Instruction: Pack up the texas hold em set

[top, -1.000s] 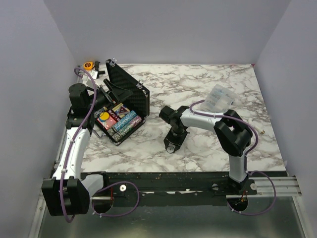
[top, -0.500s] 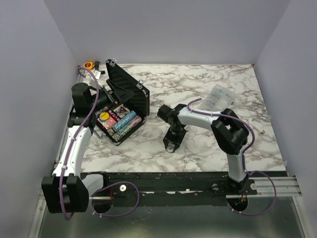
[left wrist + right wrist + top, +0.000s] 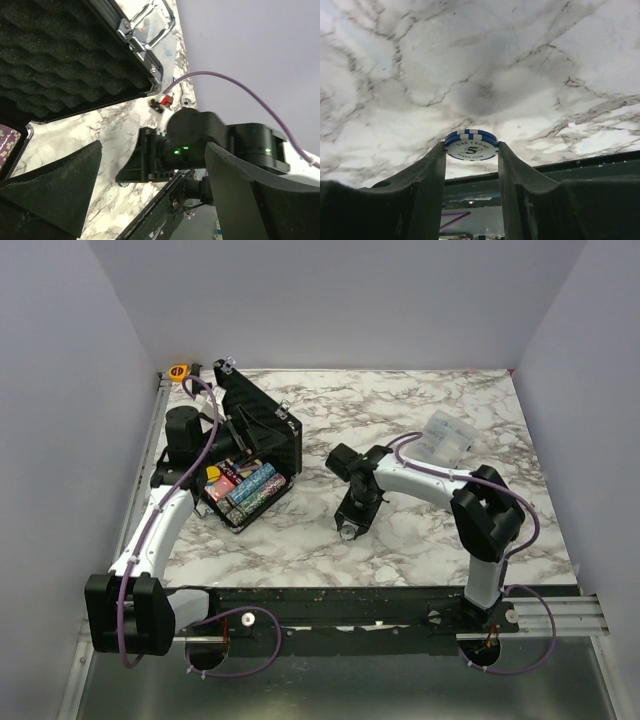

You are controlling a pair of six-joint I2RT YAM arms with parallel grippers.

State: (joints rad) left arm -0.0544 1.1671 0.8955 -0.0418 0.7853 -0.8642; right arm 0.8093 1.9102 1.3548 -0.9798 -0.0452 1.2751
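Left arm has swung in twd the lid since 1 s ago. Marble table (image 3: 420, 530); black case (image 3: 262, 435) open at far-left, lid up, chip rows (image 3: 252, 488) inside. L gripper (image 3: 152, 165) spread wide by lid. R gripper (image 3: 347, 531) pinches blue/white chip (image 3: 471, 149) low at mid-table.

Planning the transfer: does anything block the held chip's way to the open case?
Nothing visible; only bare table lies between the chip in the right end effector and the case.
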